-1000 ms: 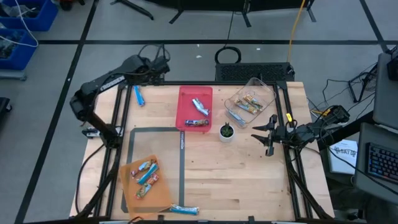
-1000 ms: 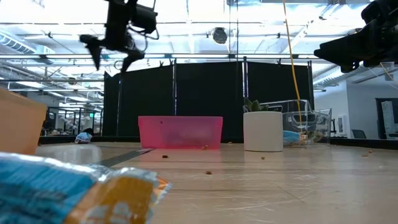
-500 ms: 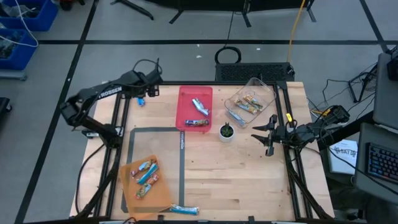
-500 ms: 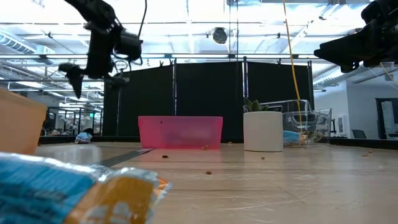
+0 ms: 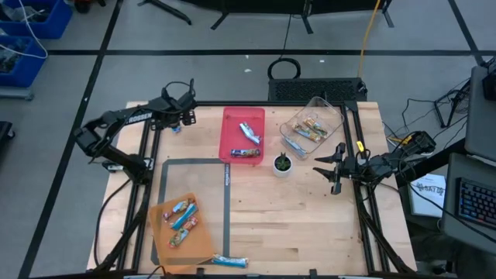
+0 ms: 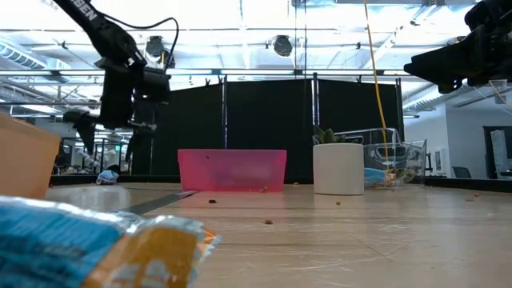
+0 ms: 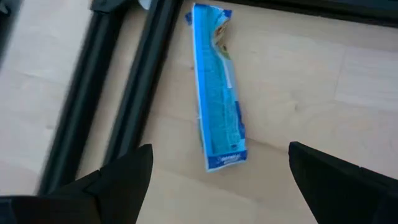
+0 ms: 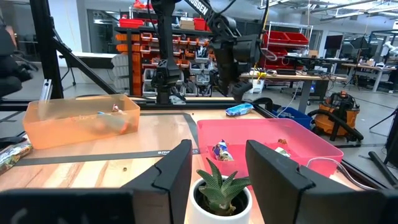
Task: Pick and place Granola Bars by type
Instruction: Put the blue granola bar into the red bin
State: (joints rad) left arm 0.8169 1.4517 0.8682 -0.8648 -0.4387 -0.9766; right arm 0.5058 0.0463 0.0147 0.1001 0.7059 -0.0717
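A pale wooden table [image 5: 302,225] framed by black rails stands on a grey floor in a bright workshop. At its far left corner the left gripper [image 5: 180,118] hangs with fingers spread wide and empty over a blue granola bar [image 7: 217,87] lying flat on the wood just beside the rail — further out are the pink tray [image 5: 243,133] with two bars, the potted plant [image 5: 283,163], the clear bin [image 5: 314,128] with more bars, and the orange tray [image 5: 182,225] near the front left with several. The right gripper [image 5: 335,164] waits at the right edge, partly open, holding nothing — another blue bar [image 5: 230,261] lies at the front edge.
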